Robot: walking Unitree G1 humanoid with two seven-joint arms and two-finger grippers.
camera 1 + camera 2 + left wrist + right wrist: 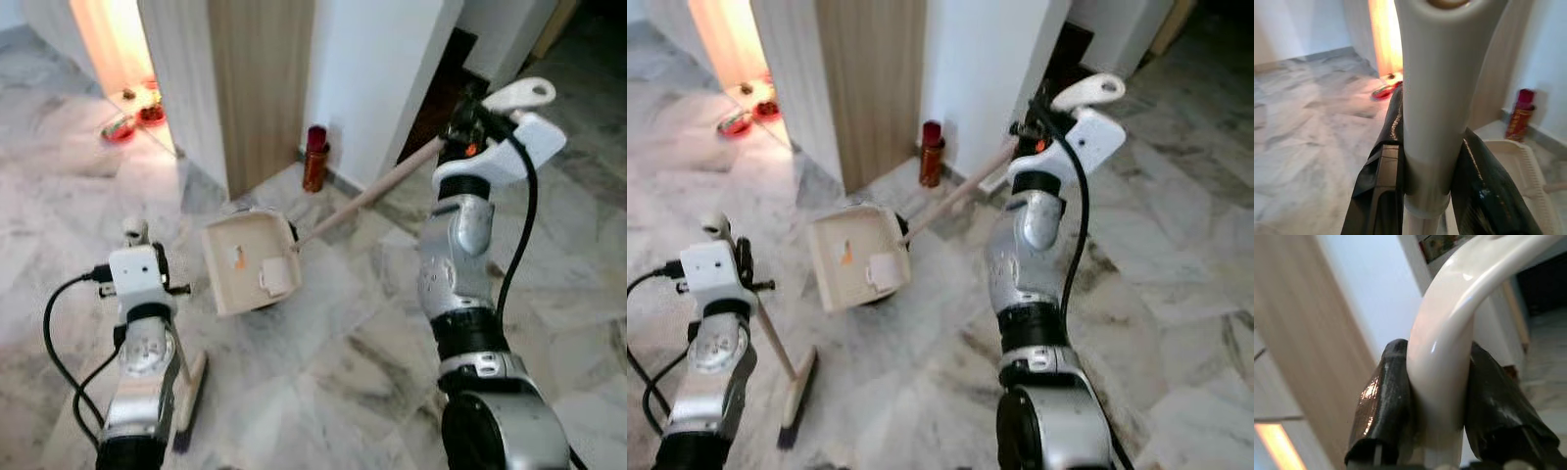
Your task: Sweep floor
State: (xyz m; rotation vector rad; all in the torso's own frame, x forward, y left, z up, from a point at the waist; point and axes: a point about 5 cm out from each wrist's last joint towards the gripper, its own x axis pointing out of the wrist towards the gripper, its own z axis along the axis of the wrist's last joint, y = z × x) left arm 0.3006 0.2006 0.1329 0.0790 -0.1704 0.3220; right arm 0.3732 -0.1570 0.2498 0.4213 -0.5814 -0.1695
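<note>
Two tools are in the robot's grip above a grey-veined marble floor (343, 372). Beyond both sets of jaws stands a pale wooden door panel (260, 88) beside a white wall (377, 78), with warm light spilling through an opening past the left gripper.

Largest of the task's things is the dustpan (245, 259), a cream tray held tilted above the floor, its open face turned upward, lying ahead of and between the two grippers. Its long pale pole (367, 191) slopes up from the pan to the right gripper (1437, 431), whose black fingers (1381, 401) are clamped on either side of the curved white handle (519, 93) at the pole's top.

Next is the broom (795, 397): its head sits on the floor just below the left gripper, near the robot's left arm, and its thin stick rises to the jaws. The left gripper (1425, 196) is closed around the stick's thick white grip (1442, 88), one black finger (1378, 186) pressing each side.

A red spray can (314, 157) stands upright at the foot of the wall, beyond the dustpan and well apart from both jaws. Small red dishes (132, 122) lie on the floor in the lit opening, far past the left jaws. A small orange scrap (238, 258) and a pale square piece (277, 277) sit inside the pan.
</note>
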